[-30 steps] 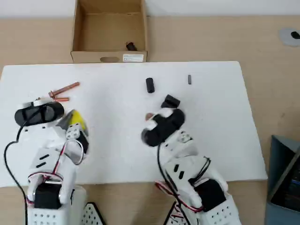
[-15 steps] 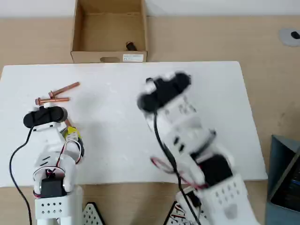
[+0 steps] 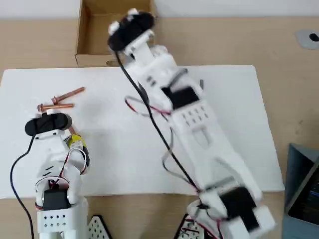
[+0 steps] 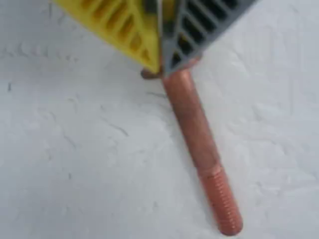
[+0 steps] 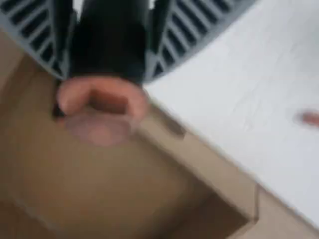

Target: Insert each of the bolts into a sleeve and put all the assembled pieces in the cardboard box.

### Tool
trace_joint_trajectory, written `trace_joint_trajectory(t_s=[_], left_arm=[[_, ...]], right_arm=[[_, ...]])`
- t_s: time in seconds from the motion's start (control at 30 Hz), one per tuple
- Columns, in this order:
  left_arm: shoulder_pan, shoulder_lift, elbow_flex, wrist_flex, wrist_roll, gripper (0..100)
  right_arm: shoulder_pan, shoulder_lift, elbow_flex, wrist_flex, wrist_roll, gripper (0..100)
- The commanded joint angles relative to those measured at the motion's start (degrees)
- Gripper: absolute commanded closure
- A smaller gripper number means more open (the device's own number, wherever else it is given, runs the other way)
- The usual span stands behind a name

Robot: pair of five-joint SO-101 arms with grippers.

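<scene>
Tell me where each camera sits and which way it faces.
High view: fixed above, looking down on the mat, cardboard box and both arms.
Left wrist view: on the left arm, looking down past its fingers at a bolt on the mat.
Right wrist view: on the right arm, looking past its fingers at a held sleeve over the box.
High and right wrist views share the box.

Bolts (image 3: 70, 94) on mat (image 3: 109, 144); box (image 3: 94, 60) behind

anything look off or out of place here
Nothing stands out. The right end effector holds a sleeved bolt above the cardboard box, the left end effector is empty by the head of a bare bolt, and two more loose bolts lie on the white mat.
</scene>
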Motion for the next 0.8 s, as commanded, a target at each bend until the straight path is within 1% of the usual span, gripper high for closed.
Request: trace_joint_trajectory(t_s=[0.0, 0.3, 0.5, 0.6, 0.67, 0.77], left_arm=[[-0.09, -0.48, 0.18, -0.09, -0.26, 100], [-0.09, -0.48, 0.09, 0.09, -0.26, 100], [-0.09, -0.48, 0.09, 0.09, -0.26, 100], [-0.09, -0.48, 0.09, 0.18, -0.26, 100], [-0.09, -0.48, 0.09, 0.18, -0.26, 100], [-0.09, -0.48, 0.09, 0.18, -0.26, 100]], right_arm=[[0.66, 10.15, -14.2, -2.37, 2.11, 98.9], [0.66, 36.18, -41.54, -2.37, 8.62, 98.8], [0.66, 53.41, -60.26, -2.37, 16.97, 98.6], [0.66, 61.49, -69.41, -2.02, 19.69, 98.4], [0.66, 65.89, -74.33, -1.93, 20.66, 94.9], [0.57, 70.81, -80.92, 0.62, 21.98, 86.0]])
